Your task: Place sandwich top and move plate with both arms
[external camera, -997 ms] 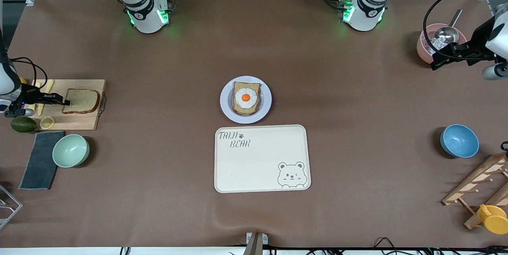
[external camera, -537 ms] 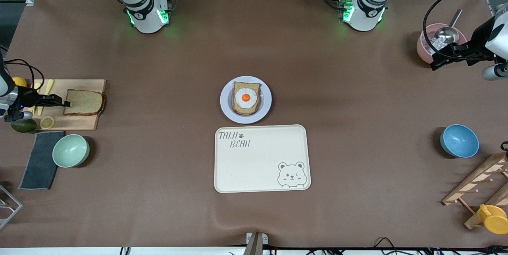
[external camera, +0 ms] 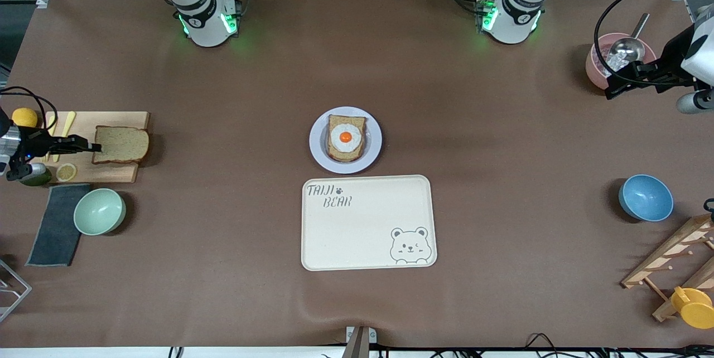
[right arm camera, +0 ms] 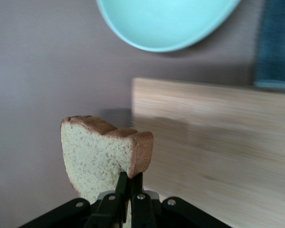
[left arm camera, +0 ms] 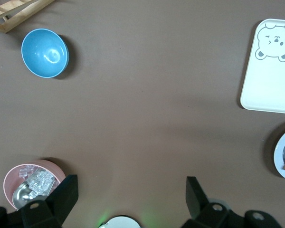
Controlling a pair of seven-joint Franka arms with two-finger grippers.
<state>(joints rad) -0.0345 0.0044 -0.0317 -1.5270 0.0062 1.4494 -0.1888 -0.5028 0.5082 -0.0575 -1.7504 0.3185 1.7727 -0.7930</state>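
Starting at the right arm's end of the counter (external camera: 223, 96), we see the right hand (external camera: 96, 147) over the wooden cutting board (external camera: 120, 171), its fingers pinched shut on one edge of the sandwich top (external camera: 122, 145). The right wrist view shows the slice (right arm camera: 102, 156) clamped between the black fingertips (right arm camera: 121, 187), above the board's edge (right arm camera: 218, 137) and the bare counter beside it. On the board lie a lemon slice (external camera: 66, 171) and pale yellow sticks (external camera: 68, 122); nearer the front camera sit a green bowl (external camera: 99, 211) and a dark cloth (external camera: 56, 224). In the middle of the counter rests the plate (external camera: 319, 151), bearing a bread slice with a fried egg (external camera: 346, 138). Just beside the plate, nearer the front camera, lies the cream tray (external camera: 368, 224) with a bear drawing. Toward the left arm's end, a blue bowl (external camera: 645, 197) sits well apart from the tray, near a wooden rack (external camera: 669, 260). The left hand (external camera: 611, 89) waits over the pink bowl (external camera: 596, 65) that holds a metal scoop (external camera: 625, 48), and the left wrist view shows its fingers (left arm camera: 66, 190) spread wide with nothing between them.
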